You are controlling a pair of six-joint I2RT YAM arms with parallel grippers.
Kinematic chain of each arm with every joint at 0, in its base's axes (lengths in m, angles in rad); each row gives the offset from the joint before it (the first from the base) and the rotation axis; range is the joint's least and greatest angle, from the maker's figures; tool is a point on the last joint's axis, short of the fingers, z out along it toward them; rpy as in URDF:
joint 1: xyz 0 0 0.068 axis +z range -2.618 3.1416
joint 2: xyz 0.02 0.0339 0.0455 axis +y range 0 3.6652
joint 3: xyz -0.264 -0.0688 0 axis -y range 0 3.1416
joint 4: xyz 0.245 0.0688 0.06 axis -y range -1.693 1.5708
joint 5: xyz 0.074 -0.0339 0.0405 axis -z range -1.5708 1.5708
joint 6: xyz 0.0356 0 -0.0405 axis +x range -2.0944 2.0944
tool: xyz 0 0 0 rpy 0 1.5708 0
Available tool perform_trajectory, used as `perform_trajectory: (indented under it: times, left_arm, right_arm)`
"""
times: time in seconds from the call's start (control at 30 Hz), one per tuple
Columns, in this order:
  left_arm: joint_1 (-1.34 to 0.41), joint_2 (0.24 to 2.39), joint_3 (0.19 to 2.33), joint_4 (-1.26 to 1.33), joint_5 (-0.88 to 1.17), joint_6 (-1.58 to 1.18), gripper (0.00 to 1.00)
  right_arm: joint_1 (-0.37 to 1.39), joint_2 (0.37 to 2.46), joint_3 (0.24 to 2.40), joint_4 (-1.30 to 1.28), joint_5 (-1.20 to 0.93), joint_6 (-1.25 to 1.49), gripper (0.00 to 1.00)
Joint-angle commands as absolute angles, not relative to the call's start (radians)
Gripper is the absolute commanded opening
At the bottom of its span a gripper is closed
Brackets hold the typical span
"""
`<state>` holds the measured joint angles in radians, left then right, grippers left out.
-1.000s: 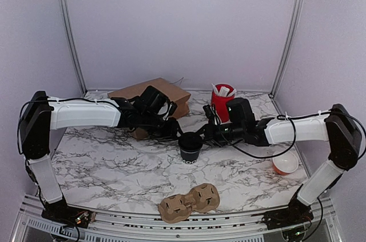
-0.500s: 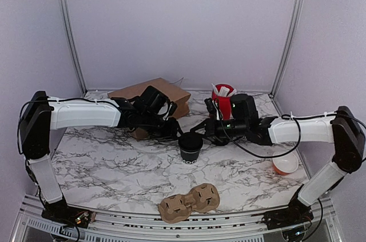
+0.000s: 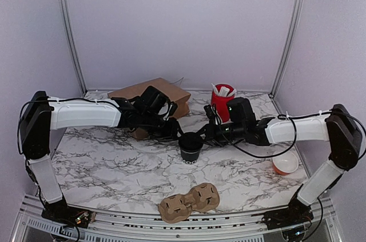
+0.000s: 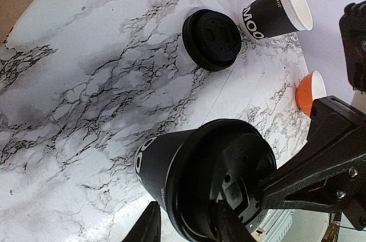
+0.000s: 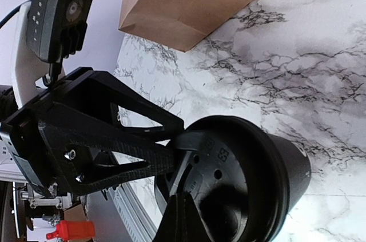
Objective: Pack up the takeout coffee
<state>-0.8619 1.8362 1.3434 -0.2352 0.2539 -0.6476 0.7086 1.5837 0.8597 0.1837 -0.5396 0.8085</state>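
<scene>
Top external: takeout coffee (image 3: 190, 149) upright, open room in front

We see it at frame centre, long axis vertical, lid (image 3: 190, 139) up, lettering facing the bottom edge. Bare marble surface (image 3: 114, 167) runs from it down to the cardboard carrier (image 3: 189, 203) at the lower edge. The left fingers (image 4: 150, 227) straddle the lid's rim; the right fingers (image 5: 180, 219) touch its top. Whether either pair grips, we cannot tell.

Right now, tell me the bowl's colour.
Orange outside, white inside: the bowl shows best in the top view.
</scene>
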Motion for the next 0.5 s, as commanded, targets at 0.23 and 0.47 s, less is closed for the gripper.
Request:
perform_trajectory:
  times: [0.23, 0.47]
  left_arm:
    - [-0.870, 1.825, 1.431, -0.287, 0.266, -0.605, 0.34]
    - [-0.869, 1.778, 1.458, -0.291, 0.263, -0.587, 0.36]
  right_arm:
    - [0.715, 1.461, 1.020, -0.029, -0.393, 0.664, 0.00]
    - [0.718, 1.443, 1.039, -0.061, -0.368, 0.640, 0.01]
